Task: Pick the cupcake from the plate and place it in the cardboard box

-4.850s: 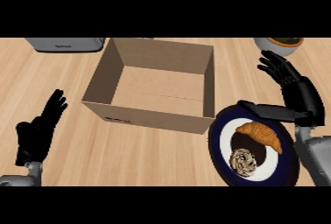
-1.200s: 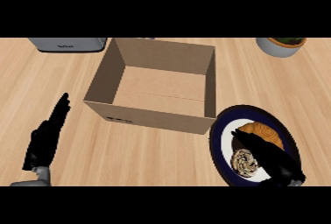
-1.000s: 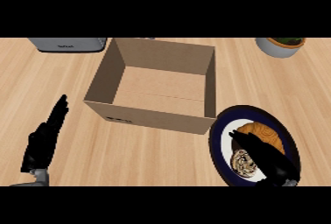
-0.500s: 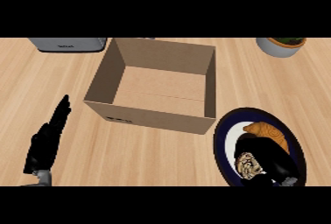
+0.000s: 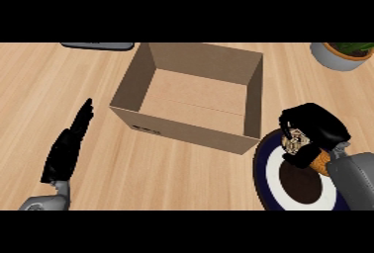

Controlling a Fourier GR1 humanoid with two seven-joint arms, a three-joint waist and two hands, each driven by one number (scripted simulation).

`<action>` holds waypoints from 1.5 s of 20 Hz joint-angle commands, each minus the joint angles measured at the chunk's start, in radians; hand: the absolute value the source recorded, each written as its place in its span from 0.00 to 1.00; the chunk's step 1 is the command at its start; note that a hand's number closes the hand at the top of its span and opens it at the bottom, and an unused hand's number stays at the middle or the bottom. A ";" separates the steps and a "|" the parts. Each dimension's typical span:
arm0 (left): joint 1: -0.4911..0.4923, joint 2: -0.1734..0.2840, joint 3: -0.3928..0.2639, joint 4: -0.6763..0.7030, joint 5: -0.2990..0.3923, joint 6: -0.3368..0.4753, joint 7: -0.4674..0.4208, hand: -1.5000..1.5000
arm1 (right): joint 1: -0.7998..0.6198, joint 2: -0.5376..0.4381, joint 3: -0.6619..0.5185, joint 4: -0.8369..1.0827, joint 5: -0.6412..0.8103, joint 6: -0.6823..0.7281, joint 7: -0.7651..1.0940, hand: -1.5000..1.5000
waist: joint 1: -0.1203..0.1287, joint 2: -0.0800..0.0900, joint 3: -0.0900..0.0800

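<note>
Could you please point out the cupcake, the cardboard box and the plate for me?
cupcake (image 5: 296,140), head view: on its speckled top, showing between the right hand's fingers.
cardboard box (image 5: 179,129), head view: on its near outer wall.
plate (image 5: 264,163), head view: on its dark blue rim, left side.

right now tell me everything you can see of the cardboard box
The cardboard box is plain brown cardboard, open at the top with no flaps showing, and nothing lies inside it. A faint seam crosses its floor, and a small dark mark sits low on its near wall. It stands upright on the wooden counter, turned slightly askew. Its near right corner comes close to the dark blue plate; contact can't be told. The right hand, curled round the cupcake, is beside it, not over it.
</note>
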 commanded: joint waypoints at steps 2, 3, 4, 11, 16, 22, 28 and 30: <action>-0.034 -0.004 -0.003 0.030 0.007 -0.012 -0.010 0.50 | -0.237 -0.074 -0.045 0.231 0.000 -0.059 -0.232 1.00 | 0.026 0.012 0.001; -0.025 -0.010 -0.011 0.025 -0.002 -0.004 -0.008 0.50 | -0.258 -0.060 -0.033 0.306 0.025 -0.101 -0.264 1.00 | 0.024 0.010 0.001; -0.070 -0.012 -0.016 0.001 -0.008 -0.001 0.040 0.50 | -0.320 -0.084 -0.065 0.335 0.002 -0.081 -0.295 1.00 | 0.021 0.008 0.002; -0.001 0.007 -0.005 -0.017 -0.002 -0.015 0.011 0.50 | -0.526 -0.072 -0.164 0.652 -0.053 -0.171 -0.526 1.00 | -0.006 -0.003 0.000; 0.021 -0.008 0.001 -0.009 -0.005 0.006 -0.004 0.50 | -0.622 -0.009 -0.264 0.684 -0.251 0.028 -0.673 1.00 | -0.020 -0.011 -0.001; 0.034 -0.001 0.015 -0.011 -0.008 0.008 0.013 0.50 | -0.750 0.030 -0.276 0.765 -0.305 0.136 -0.742 1.00 | -0.045 -0.017 -0.003; 0.028 0.018 0.048 -0.019 0.002 0.005 0.025 0.50 | -0.848 0.136 -0.255 0.728 -0.343 0.174 -0.606 1.00 | -0.066 -0.024 -0.004; 0.092 -0.031 0.006 -0.033 -0.031 0.042 -0.014 0.50 | -0.850 0.166 -0.243 0.741 -0.331 0.141 -0.563 1.00 | -0.065 -0.024 -0.004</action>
